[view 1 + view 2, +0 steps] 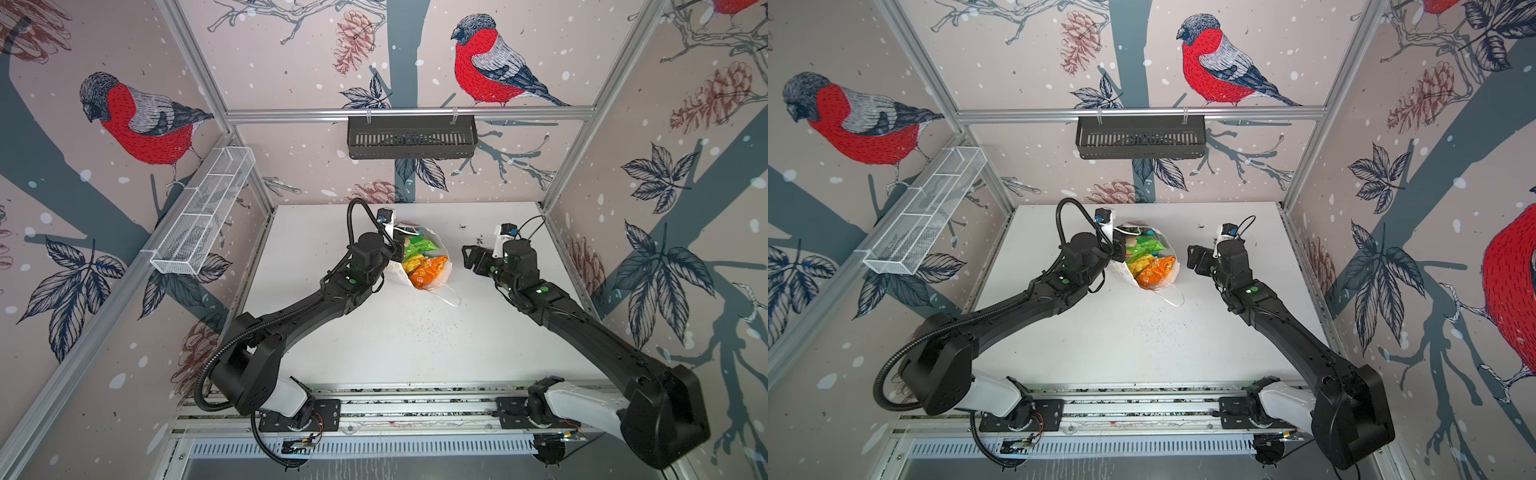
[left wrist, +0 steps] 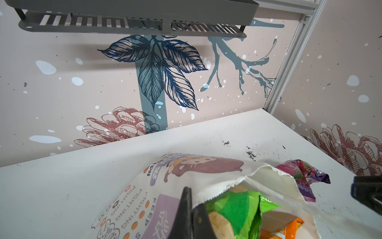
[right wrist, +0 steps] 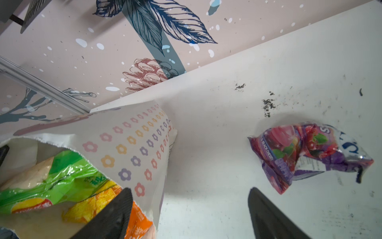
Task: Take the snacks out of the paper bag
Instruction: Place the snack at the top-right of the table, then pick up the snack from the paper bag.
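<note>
Pressed tight together, the left fingers (image 2: pixel 184 209) pinch the rim of the paper bag (image 2: pixel 134 202), one against its printed outer wall and one just inside the mouth. Across from them the right fingers (image 3: pixel 111 215) stand spread wide, with nothing between them. Both hang beside the bag, clear of its open edge and of an orange packet (image 3: pixel 140 219) inside.

From where I stand the bag sits toward the back of the worktop between the two arms. Its mouth gapes upward and a thin loop handle (image 1: pixel 451 297) trails on the surface.

Most of the snacks are inside. A green packet (image 2: pixel 237 207) is right beside the left fingers, with a yellow one (image 3: pixel 91 209) next to it. The orange one is nearest the right fingers, and a bit of teal (image 1: pixel 428 243) shows deeper in. One purple packet (image 3: pixel 306 153) is out, crumpled on the worktop apart from the bag. It lies beyond the tip of the outer right finger, not between the pair. Dark specks (image 3: pixel 268 105) dot the surface behind it.

In both top views the purple packet is hidden under the right wrist, and the left wrist covers the pinch itself. Both wrist views cut the fingers off at the frame edge. Whatever lies lower in the bag is buried under the top packets.
</note>
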